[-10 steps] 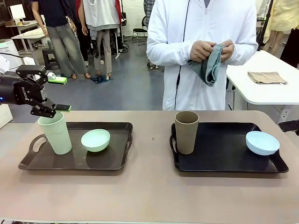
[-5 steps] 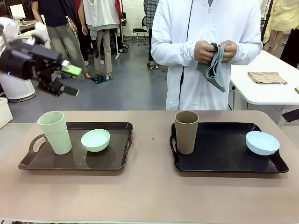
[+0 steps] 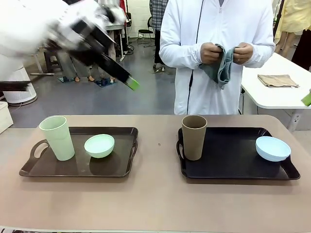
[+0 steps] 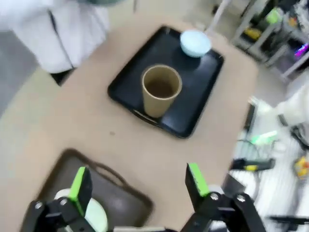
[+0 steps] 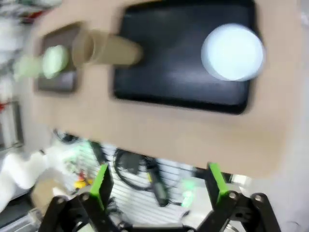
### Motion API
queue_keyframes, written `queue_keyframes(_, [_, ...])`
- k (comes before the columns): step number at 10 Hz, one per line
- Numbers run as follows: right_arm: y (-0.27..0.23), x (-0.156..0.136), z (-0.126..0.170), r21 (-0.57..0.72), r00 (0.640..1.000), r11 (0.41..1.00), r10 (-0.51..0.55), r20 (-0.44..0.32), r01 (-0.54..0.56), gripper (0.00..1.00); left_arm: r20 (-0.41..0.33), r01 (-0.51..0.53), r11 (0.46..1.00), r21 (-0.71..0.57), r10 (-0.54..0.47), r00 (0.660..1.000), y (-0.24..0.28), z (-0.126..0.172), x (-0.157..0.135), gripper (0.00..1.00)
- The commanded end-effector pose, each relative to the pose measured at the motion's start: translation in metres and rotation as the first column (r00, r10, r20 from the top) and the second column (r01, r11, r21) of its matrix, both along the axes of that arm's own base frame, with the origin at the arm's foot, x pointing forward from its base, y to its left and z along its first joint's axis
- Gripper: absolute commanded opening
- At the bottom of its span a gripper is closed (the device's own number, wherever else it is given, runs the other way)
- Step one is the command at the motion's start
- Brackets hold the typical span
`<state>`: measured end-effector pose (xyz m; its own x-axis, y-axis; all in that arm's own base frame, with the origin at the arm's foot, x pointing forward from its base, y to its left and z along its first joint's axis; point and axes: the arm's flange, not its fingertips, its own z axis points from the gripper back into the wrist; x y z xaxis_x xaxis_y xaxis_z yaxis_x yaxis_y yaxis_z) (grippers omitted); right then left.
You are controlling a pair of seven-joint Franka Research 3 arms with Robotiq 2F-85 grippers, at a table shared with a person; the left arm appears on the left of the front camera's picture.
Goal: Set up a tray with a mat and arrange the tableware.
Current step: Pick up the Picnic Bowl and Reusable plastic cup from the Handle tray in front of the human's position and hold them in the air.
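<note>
A pale green cup (image 3: 57, 137) and a mint green bowl (image 3: 99, 145) stand on the brown tray (image 3: 29, 167) at the left. A brown cup (image 3: 194, 137) and a light blue bowl (image 3: 272, 148) stand on the black tray (image 3: 233, 167) at the right. My left gripper (image 3: 127, 82) is blurred, high above the table's far left, and it is open and empty (image 4: 137, 181). My right gripper (image 5: 159, 186) is open and empty, off the table's right end, to the right of the black tray (image 5: 183, 92); one pad (image 3: 306, 99) shows in the front view. The person holds a grey-green cloth (image 3: 221, 68) in both hands.
A folded beige cloth (image 3: 277, 80) lies on a white side table (image 3: 272, 99) at the far right. The tan table (image 3: 155, 204) has bare room between the trays and along its front edge.
My left gripper rose from beside the pale green cup and swung up and right, still open. My right gripper moved at the right edge. The person keeps handling the cloth.
</note>
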<state>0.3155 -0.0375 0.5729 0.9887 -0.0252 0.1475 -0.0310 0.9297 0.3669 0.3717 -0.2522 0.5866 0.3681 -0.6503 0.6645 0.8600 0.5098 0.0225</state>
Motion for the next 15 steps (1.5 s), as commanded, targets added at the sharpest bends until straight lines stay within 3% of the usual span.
queue_keyframes(1, [-0.009,-0.010,0.006,0.154,0.998,0.986,0.058,0.027,-0.061,1.00,-0.127,-0.084,0.992,-0.100,0.071,0.989,0.035,0.020,-0.007,1.00])
queue_keyframes(3, [-0.009,-0.010,0.006,0.154,0.998,0.986,0.058,0.027,-0.061,1.00,-0.127,-0.084,0.992,-0.100,0.071,0.989,0.035,0.020,-0.007,1.00])
queue_keyframes(4, [0.000,-0.001,0.001,0.044,1.000,0.999,0.022,0.010,-0.022,1.00,-0.041,-0.023,0.999,-0.037,0.022,0.999,0.004,-0.002,0.006,1.00])
queue_keyframes(5, [0.005,0.029,-0.008,-0.182,0.994,0.979,-0.105,-0.042,0.096,1.00,0.049,0.003,0.999,0.050,-0.006,0.999,-0.002,0.003,0.022,1.00])
queue_keyframes(6, [0.015,0.049,-0.016,-0.337,0.982,0.929,-0.181,-0.051,0.154,1.00,0.265,-0.089,0.976,0.201,0.034,0.964,-0.017,0.001,0.038,1.00])
queue_keyframes(7, [0.022,0.063,-0.025,-0.450,0.973,0.874,-0.228,-0.044,0.185,1.00,0.401,-0.057,0.940,0.335,-0.088,0.912,-0.036,-0.011,0.048,1.00])
queue_keyframes(8, [0.024,0.073,-0.037,-0.518,0.963,0.831,-0.265,-0.046,0.204,1.00,0.458,-0.006,0.899,0.437,-0.217,0.862,-0.047,-0.027,0.061,1.00])
queue_keyframes(9, [0.025,0.079,-0.051,-0.549,0.958,0.811,-0.281,-0.064,0.202,1.00,0.426,0.127,0.896,0.425,-0.322,0.846,-0.053,-0.040,0.071,1.00])
queue_keyframes(10, [0.024,0.080,-0.060,-0.541,0.956,0.820,-0.279,-0.091,0.188,1.00,0.318,0.313,0.899,0.305,-0.406,0.857,-0.057,-0.049,0.081,1.00])
queue_keyframes(11, [0.023,0.079,-0.065,-0.499,0.957,0.850,-0.263,-0.120,0.171,1.00,0.111,0.477,0.865,0.156,-0.495,0.862,-0.056,-0.061,0.094,1.00])
queue_keyframes(12, [0.021,0.078,-0.066,-0.462,0.960,0.871,-0.249,-0.129,0.164,1.00,0.003,0.536,0.844,-0.002,-0.536,0.844,-0.052,-0.065,0.107,1.00])
queue_keyframes(13, [0.023,0.079,-0.073,-0.544,0.962,0.819,-0.263,-0.072,0.183,1.00,-0.057,0.587,0.805,-0.086,-0.592,0.804,-0.051,-0.071,0.115,1.00])
queue_keyframes(14, [0.023,0.079,-0.073,-0.544,0.962,0.819,-0.263,-0.072,0.183,1.00,-0.161,0.572,0.817,-0.074,-0.576,0.802,-0.053,-0.075,0.122,1.00])
queue_keyframes(15, [0.023,0.079,-0.073,-0.544,0.962,0.819,-0.263,-0.072,0.183,1.00,0.176,0.497,0.858,0.128,-0.513,0.840,-0.119,-0.069,0.077,1.00])
